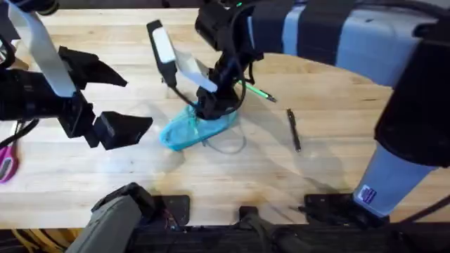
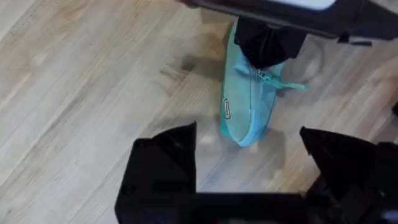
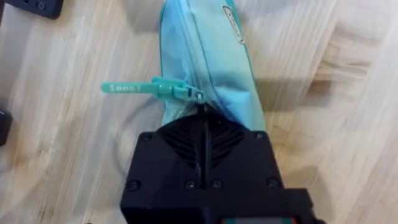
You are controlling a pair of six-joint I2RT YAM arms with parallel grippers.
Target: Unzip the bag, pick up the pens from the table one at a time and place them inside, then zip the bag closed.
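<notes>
The teal bag (image 1: pixel 184 131) lies on the table (image 1: pixel 232 183) near the middle, also seen as the bag (image 2: pixel 247 106) and the bag (image 3: pixel 211 56). My right gripper (image 1: pixel 211 107) presses down on the bag's far end, fingers (image 3: pixel 186 134) closed together on the fabric just behind the zipper slider. The teal pull tab (image 3: pixel 132 88) sticks out sideways. My left gripper (image 1: pixel 138 104) hovers open to the left of the bag, its fingers (image 2: pixel 163 163) spread wide with nothing between them. The green pen (image 1: pixel 257 92) and the black pen (image 1: pixel 293 130) lie to the bag's right.
Pink-handled scissors (image 1: pixel 5 163) lie at the table's left edge. The right arm's white and black links (image 1: pixel 169 49) rise over the far side of the bag. The thin looped shadow of the right gripper's cable falls on the wood beside the bag.
</notes>
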